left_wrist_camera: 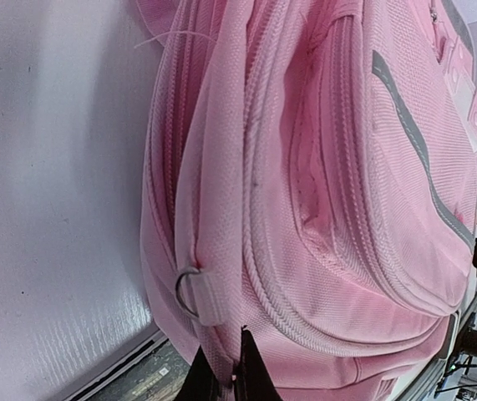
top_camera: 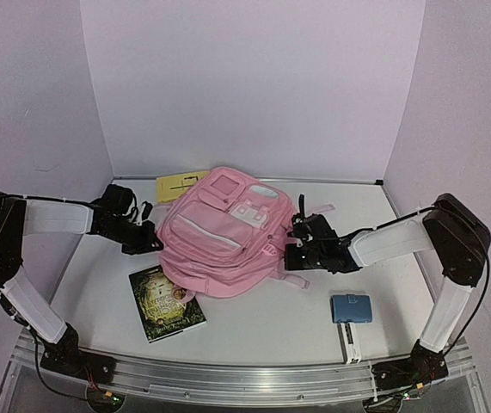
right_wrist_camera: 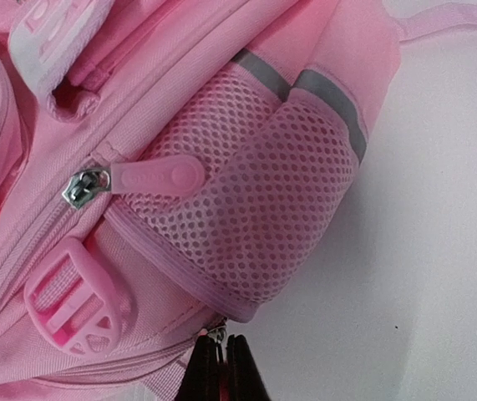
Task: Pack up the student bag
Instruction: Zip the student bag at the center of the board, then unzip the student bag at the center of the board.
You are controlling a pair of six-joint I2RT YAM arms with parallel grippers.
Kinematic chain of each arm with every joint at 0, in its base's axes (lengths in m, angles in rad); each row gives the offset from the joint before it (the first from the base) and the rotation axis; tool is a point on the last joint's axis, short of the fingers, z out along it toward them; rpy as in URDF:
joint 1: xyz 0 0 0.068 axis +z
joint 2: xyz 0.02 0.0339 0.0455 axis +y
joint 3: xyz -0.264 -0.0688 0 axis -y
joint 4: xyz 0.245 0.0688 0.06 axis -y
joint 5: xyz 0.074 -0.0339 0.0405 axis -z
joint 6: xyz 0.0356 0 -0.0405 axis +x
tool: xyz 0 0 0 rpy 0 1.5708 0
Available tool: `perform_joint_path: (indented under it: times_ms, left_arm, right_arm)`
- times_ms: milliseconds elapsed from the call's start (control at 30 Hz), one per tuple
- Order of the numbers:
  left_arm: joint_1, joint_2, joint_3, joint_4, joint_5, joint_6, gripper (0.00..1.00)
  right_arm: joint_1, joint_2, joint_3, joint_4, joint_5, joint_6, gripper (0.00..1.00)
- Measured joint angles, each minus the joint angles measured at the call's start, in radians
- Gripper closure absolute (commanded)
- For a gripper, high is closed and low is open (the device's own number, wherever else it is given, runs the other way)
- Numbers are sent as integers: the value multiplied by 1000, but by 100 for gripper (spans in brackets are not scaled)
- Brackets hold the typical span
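Fingers point(left_wrist_camera: 203, 383) tight on student bag point(top_camera: 219, 237)

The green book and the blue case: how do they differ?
The green book is larger with a pictured cover; the blue case is smaller and plain. The green book lies tilted on the left arm's side of the student bag; the blue case lies straighter on the right arm's side. Both lie flat, outside it.

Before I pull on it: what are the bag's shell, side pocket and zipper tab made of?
The bag shell: woven fabric, probably nylon or polyester, matte; fine weave shows. Side pocket: pink open mesh; holes visible. Zipper tab: smooth, looks like rubber or soft plastic, on a shiny metal slider.
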Motion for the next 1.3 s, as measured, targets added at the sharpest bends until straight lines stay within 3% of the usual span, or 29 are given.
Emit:
perform_joint_path:
  times_ms: [100,200,400,600,767,1100,1233,1300]
  left_arm:
    - [7,-4,0,-3,-5,-3,73]
    - [22,-24,0,-5,-21,-22,61]
    - [34,-73,-12,5,-32,-77,50]
    - [34,-82,-70,14,-33,-134,48]
    - [34,-82,-98,39,-16,-176,56]
    - [34,-82,-104,75,11,-211,72]
    - [34,-79,-104,77,17,-211,80]
    - [34,-75,-104,80,22,-211,87]
  right_arm:
    - [-16,-14,-5,-7,-42,-44,51]
    - [-31,-79,-28,-22,-94,-84,37]
    - [-40,-186,6,-36,-185,-152,31]
    - [-67,-65,136,-50,-311,-244,28]
    - [-125,38,183,-66,-406,-314,30]
    - [-199,143,274,-82,-608,-416,44]
    - [-204,178,307,-86,-643,-438,58]
    - [-206,193,321,-93,-656,-445,71]
